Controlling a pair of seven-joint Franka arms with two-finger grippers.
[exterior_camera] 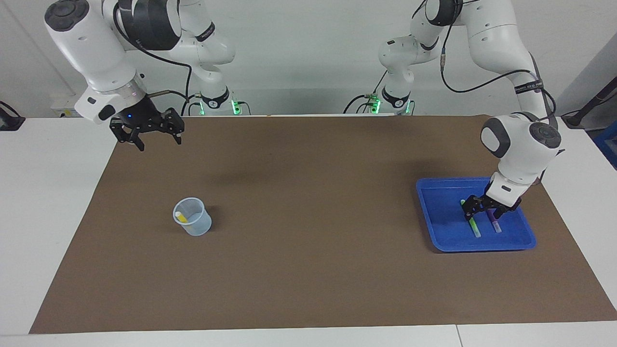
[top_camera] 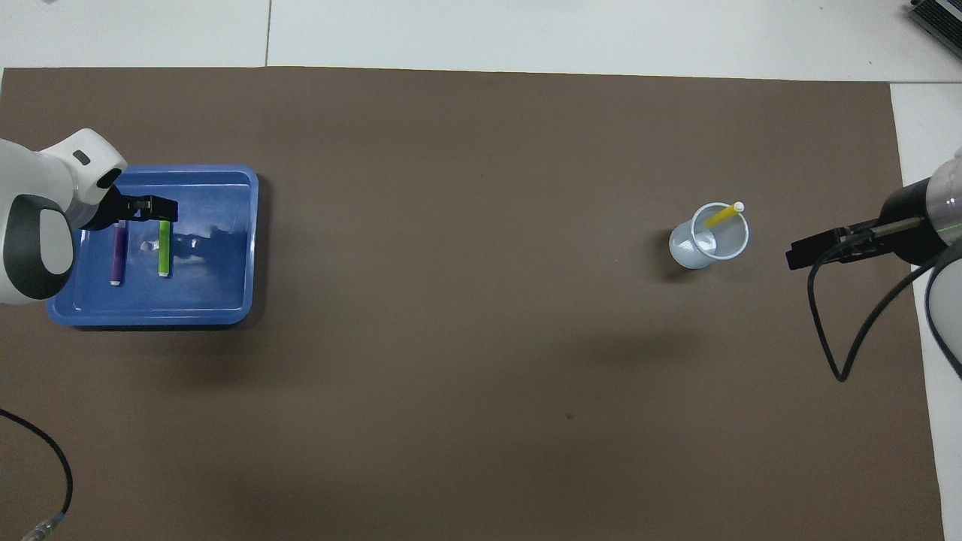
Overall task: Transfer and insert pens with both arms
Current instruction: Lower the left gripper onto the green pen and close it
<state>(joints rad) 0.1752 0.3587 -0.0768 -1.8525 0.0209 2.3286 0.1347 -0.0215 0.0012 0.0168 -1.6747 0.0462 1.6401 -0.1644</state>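
Observation:
A green pen (exterior_camera: 475, 227) and a purple pen (exterior_camera: 495, 225) lie side by side in the blue tray (exterior_camera: 441, 217) at the left arm's end of the table. My left gripper (exterior_camera: 482, 216) is open and still above the tray, over the two pens. From overhead, the left gripper (top_camera: 150, 219) covers the tops of the green pen (top_camera: 163, 257) and the purple pen (top_camera: 118, 255). A yellow pen (exterior_camera: 181, 218) leans inside the clear cup (exterior_camera: 194, 225). My right gripper (exterior_camera: 153, 140) hangs open over the mat, empty.
The brown mat (exterior_camera: 308, 270) covers most of the white table. The cup (top_camera: 706, 244) with the yellow pen (top_camera: 723, 216) stands toward the right arm's end, and the right gripper (top_camera: 798, 255) is beside it. A black cable (top_camera: 827, 330) loops from the right arm.

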